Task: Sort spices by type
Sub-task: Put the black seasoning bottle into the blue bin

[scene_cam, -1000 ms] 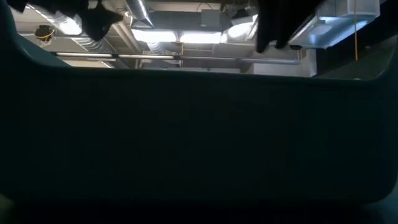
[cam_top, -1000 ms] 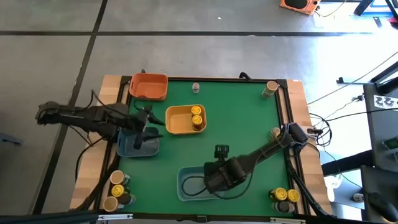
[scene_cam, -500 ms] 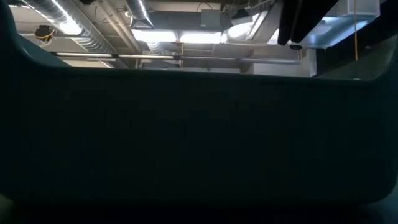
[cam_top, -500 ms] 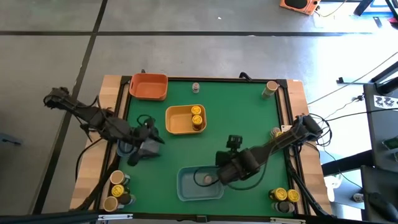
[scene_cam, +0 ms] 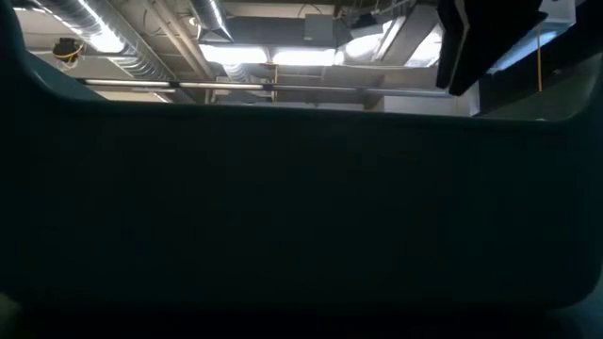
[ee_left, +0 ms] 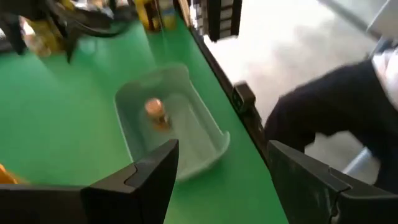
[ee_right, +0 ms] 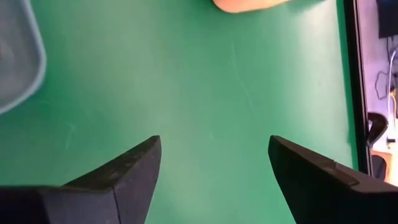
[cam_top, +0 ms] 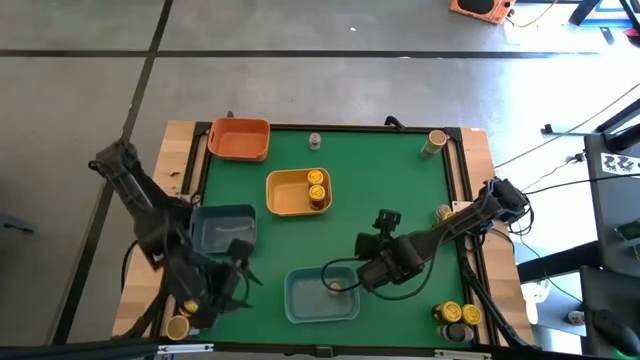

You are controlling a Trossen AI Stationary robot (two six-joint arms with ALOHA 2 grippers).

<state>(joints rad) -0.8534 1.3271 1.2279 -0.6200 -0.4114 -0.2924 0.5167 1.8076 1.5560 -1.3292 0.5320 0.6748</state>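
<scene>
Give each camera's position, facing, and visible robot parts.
High: overhead, straight down on the green table; both arms, left hand, right hand.
Low: table height, blocked by a tray wall; arm part above.
Left wrist: past open fingers at jar in blue tray.
Right wrist: open fingers over table.
High and left wrist share that tray.

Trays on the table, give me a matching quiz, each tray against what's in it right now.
Things:
1. orange tray
2. yellow tray
3. near blue tray

Contents:
A. one jar with a tan lid
B. nothing visible inside
C. two jars with yellow lids

Pairs: 1-B, 2-C, 3-A
</scene>
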